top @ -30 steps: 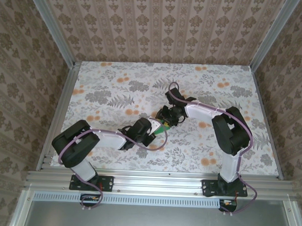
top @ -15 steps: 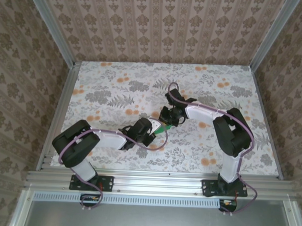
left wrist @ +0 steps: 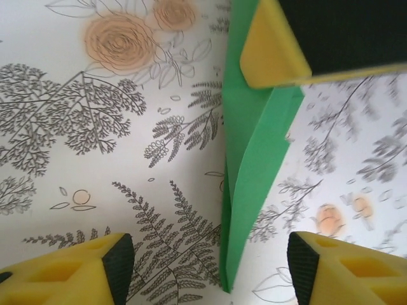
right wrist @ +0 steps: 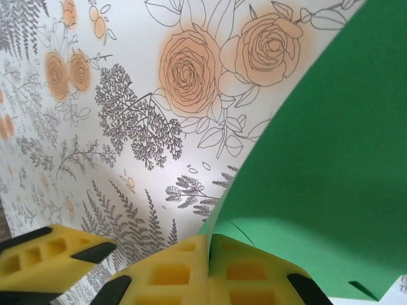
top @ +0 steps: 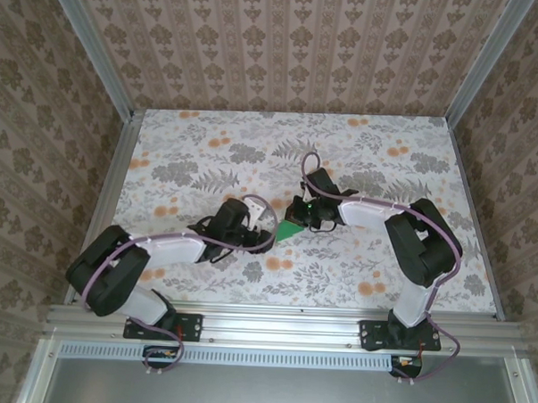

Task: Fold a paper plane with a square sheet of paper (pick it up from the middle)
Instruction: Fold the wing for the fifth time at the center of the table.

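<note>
While the right pincer is pressed shut on the paper, the left pincer sits just left of the paper with its fingers spread wide, gripping nothing. From the top camera the paper is a small green triangle lying on the flowery counter, and the right pincer is on its far right corner.

Left wrist cam is the fun one. The paper is folded into a narrow strip with a crease down its length, tapering to a point at the near end. That point falls between the two yellow fingertips of the left pincer, and neither one touches it, so there's bare counter on the left side of the paper. At the far end of the paper, one of the right arm's yellow fingers sits on top of it.

On the right wrist cam the pincer has both pads squeezed together with the paper's edge going straight into the seam. The paper bows up and away from there in a curve, and two orange roses printed on the counter sit just beside that curved edge.
</note>
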Controlling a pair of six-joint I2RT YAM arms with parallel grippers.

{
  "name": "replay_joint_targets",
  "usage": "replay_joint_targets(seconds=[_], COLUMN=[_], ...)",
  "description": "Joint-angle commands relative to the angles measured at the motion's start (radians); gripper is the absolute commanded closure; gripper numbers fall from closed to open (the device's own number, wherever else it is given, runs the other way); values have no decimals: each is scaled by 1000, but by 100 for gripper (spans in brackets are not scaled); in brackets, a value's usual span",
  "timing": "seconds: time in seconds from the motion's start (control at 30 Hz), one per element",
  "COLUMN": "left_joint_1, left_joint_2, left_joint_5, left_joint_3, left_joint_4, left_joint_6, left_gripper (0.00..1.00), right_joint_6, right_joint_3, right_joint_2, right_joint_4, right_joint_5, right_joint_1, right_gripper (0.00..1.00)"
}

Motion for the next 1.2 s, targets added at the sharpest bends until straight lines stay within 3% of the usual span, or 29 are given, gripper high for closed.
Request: replay_joint_targets(seconds=[0.0,0.13,0.33,0.67,0.83,1.07,1.17], left_joint_1=[64,110,139,120,37,-7,-26], left_joint_2=[-26,-1,65,116,103,91,94], left_joint_5=[201,274,370,405,269,63,41], left_joint_3=[-32,-26,-4,15,68,68,73], left_joint_4=[49,74,130,127,-10,-25,-31], left_joint_6=[-151,-240,-315,-280,-181,-121,-95], left_gripper=[29,32,44,45,48,58,57], right_joint_6=[-52,-81,-102,-78,-67,-56,-52], right_joint_3=[-59,-110,-195,-273,-276,-264,-262], right_joint_2=[-31,-38,-53,-75,-66,-46,-39], right_joint_4=[148,231,368,549,549,535,535], right_joint_5=[-62,-108,-167,-240,-240,-238,-240], right_joint_1=[-16,-21,-37,-67,-73,-78,-79], right_gripper=[95,96,99,100,100,100,100])
